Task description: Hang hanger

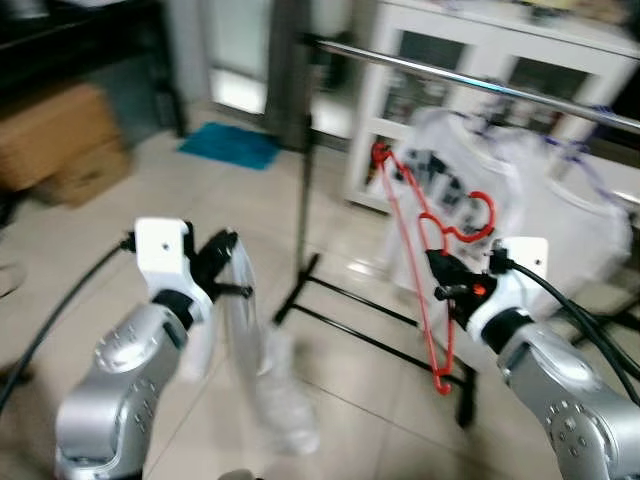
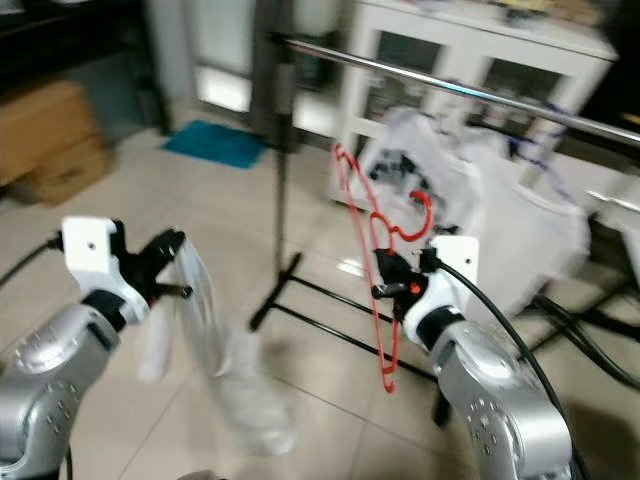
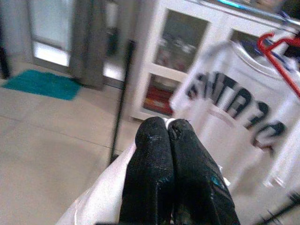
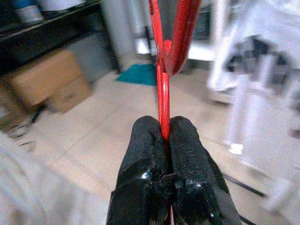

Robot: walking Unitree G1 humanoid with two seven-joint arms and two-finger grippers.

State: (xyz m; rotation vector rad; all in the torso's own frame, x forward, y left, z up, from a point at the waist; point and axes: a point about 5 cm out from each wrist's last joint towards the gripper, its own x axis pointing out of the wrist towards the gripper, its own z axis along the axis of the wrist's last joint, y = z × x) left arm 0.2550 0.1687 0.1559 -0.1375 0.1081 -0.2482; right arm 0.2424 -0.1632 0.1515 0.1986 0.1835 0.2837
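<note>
Right gripper (image 4: 165, 136): pinching the red hanger (image 1: 432, 262) at four o'clock, before the clothes rail (image 1: 470, 80).
Left gripper (image 3: 166, 133): clamping a white garment (image 1: 262, 370) drooping floorward at eight o'clock.
Rail: white shirts (image 1: 520, 190) hanging at two o'clock.

Count: one red hanger (image 1: 425, 270), two grippers — left gripper (image 1: 228, 262) and right gripper (image 1: 442, 275) — and one white garment (image 2: 215, 340) hanging from the left one. One clothes rack (image 1: 480, 85) with two white shirts (image 1: 470, 180) already on it, the nearer one with dark lettering, though blur makes the second hard to separate. Also one white glass-door cabinet (image 1: 500, 50), one teal mat (image 1: 230, 145) and two stacked cardboard boxes (image 1: 55, 135).
</note>
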